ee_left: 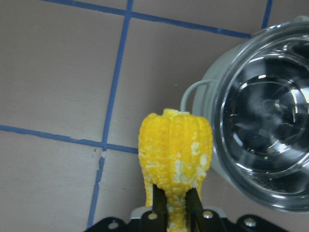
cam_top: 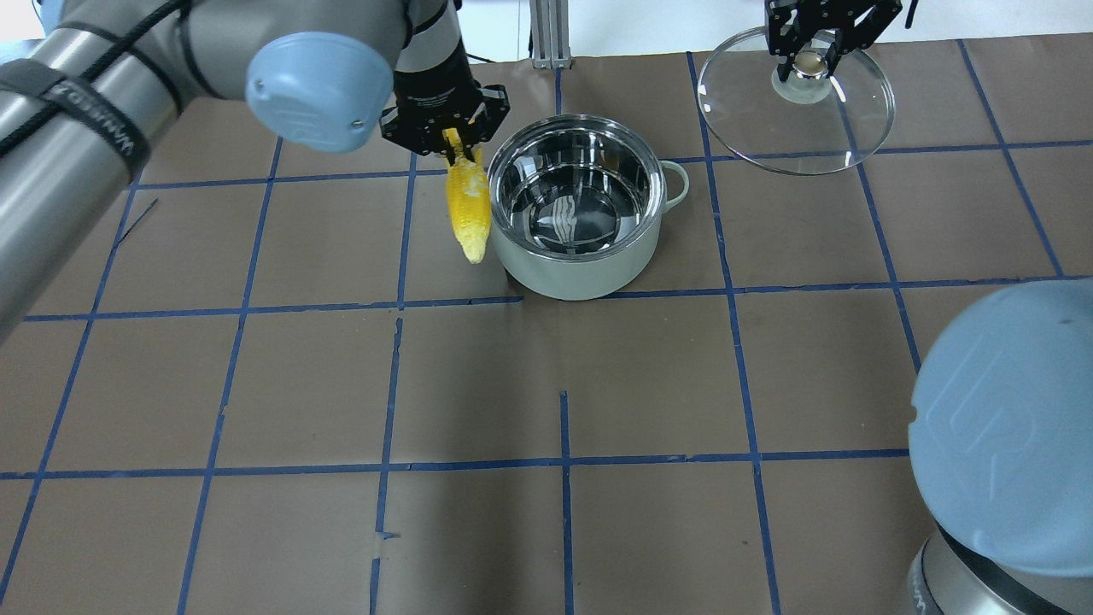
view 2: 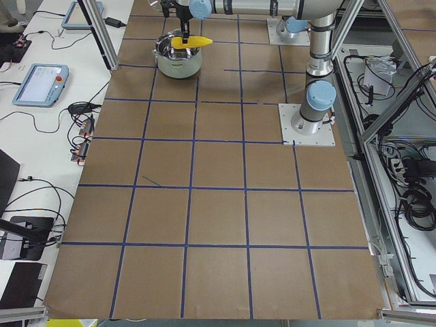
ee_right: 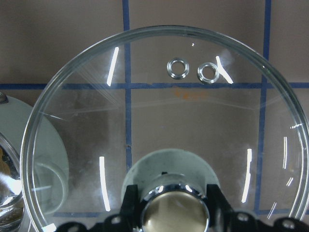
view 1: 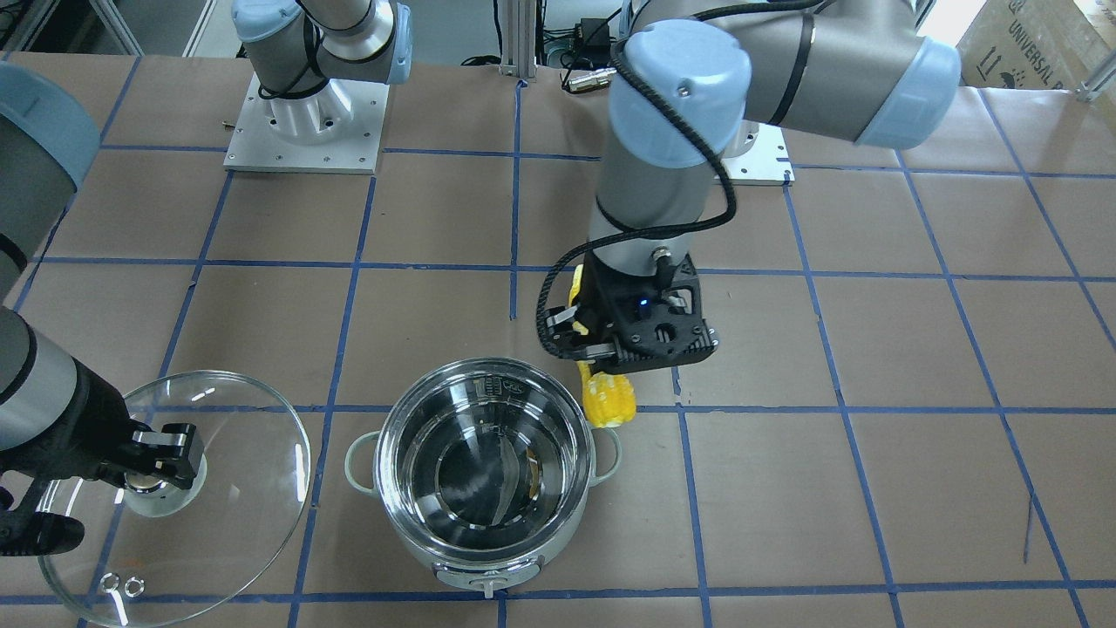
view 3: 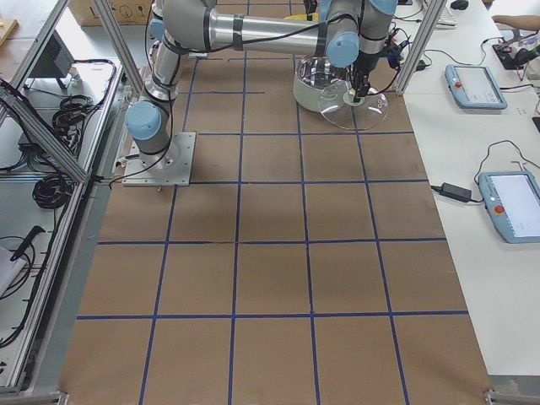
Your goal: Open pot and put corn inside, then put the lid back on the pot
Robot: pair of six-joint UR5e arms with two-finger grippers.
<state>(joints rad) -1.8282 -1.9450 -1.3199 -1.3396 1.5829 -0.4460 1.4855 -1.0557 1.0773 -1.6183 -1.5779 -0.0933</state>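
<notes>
Brown paper table [cam_top: 598,384] crossed by blue tape lines. Showing a pot [cam_top: 572,269] sitting uncovered on it, mouth wide open, bare steel floor catching the light.

Pinching the corn [cam_top: 469,205] at one end with the left gripper [cam_top: 450,137], fingers drawn in narrow on the cob. Holding it just outside the pot's rim, on the side away from the lid [cam_top: 820,128]. Keeping cob and pot wall from touching.

Clamping the knob [cam_top: 805,61] of the lid with the right gripper [cam_top: 807,64], fingers closed tight on either side. Keeping the glass near the pot but apart from it in the overhead view. Keeping the lid's edge lifted off the paper.

Showing only in the left side view that the corn [view 2: 191,42] is lying level, off the table, well above rim height. Showing in the front and right wrist views the two ringed vent holes [ee_right: 177,68] at the lid's far edge. Showing in the left wrist view one loop handle [ee_left: 190,89] of the pot, just beyond the cob's free end.
</notes>
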